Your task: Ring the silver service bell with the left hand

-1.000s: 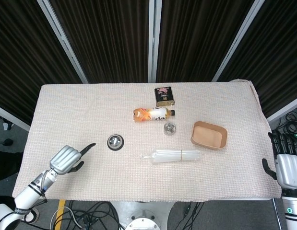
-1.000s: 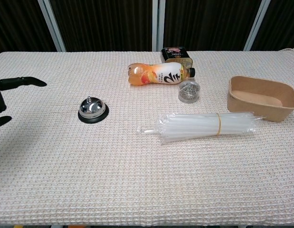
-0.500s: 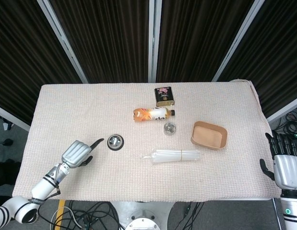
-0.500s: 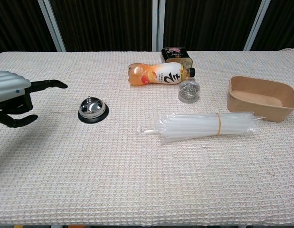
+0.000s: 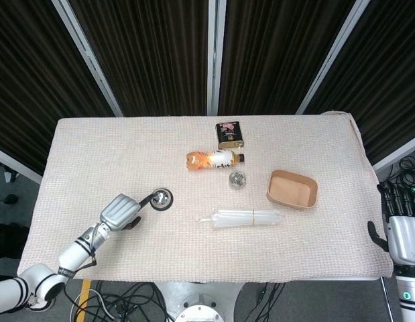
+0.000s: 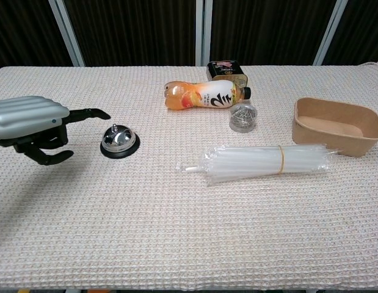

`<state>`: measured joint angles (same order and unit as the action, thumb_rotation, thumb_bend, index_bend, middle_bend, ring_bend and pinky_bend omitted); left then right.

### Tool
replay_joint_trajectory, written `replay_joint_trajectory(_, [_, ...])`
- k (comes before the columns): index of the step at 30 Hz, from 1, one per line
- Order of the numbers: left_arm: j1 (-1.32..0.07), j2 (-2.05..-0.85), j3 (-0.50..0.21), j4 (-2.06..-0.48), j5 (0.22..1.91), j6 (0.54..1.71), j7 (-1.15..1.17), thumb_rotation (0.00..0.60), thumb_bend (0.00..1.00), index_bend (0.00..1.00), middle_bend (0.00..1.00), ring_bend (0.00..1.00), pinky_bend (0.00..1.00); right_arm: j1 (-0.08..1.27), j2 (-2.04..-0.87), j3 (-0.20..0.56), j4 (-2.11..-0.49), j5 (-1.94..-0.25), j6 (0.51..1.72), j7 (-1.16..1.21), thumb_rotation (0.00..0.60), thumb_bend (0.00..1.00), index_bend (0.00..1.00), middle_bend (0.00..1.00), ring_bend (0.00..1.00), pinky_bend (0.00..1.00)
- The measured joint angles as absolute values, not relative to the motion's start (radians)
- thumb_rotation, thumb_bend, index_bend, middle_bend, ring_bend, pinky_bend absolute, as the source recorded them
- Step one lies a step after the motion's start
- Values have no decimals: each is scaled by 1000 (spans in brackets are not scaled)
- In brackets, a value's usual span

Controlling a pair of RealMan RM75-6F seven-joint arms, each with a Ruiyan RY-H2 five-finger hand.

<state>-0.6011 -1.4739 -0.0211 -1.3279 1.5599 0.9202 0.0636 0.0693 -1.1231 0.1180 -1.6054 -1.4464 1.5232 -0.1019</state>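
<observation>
My left hand [image 6: 31,125] hangs just above the desk [image 6: 176,232], low on its left side, with one finger stretched out toward the silver service bell [image 6: 119,141] and the other fingers [image 6: 51,157] curled in under the palm, holding nothing. I keep it that way because a bell button wants a single poke, not a grasp. The pointing tip sits just beside the bell and slightly above the height of its dome; in the head view it reaches the bell's near edge [image 5: 161,199], but I cannot say it touches. By my reckoning the button on top is not yet pressed, so the tip has to go a little further over the dome and then come straight down.

The bell stands upright on its black base, left of centre, well apart from everything else, which leaves me an open approach from the left. Behind and to the right lie an orange drink bottle [image 6: 204,96] on its side, a dark tin [image 6: 225,69] beyond it, and a small clear tub of clips [image 6: 243,117]. A bagged bundle of straws [image 6: 265,161] lies in front of those, and a brown paper tray [image 6: 336,126] sits far right.

My right hand [image 5: 401,231] waits off the desk's right edge, fingers pointing level and forward and empty.
</observation>
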Motion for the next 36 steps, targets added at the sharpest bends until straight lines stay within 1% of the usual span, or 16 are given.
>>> replay_joint_trajectory(6, [-623,-1499,-22,-1296,1539,896,59,600,465,51,914,834,808,68,-1126,122,-1594,-1441,1525,-87,600,298,0,0,0,0])
replay_joint_trajectory(19, [-635,-1513,-2,-1275,1514,885,79,600,464,58,914,834,808,69,-1135,126,-1567,-1434,1521,-62,600,305,0,0,0,0])
replay_joint_trajectory(28, [-646,-1504,4,-1288,1489,860,92,600,466,90,914,834,807,70,-1138,123,-1557,-1426,1507,-54,600,306,0,0,0,0])
replay_joint_trajectory(36, [-638,-1507,-4,-1291,1505,930,76,600,466,89,914,834,807,72,-1138,125,-1555,-1421,1503,-53,600,305,0,0,0,0])
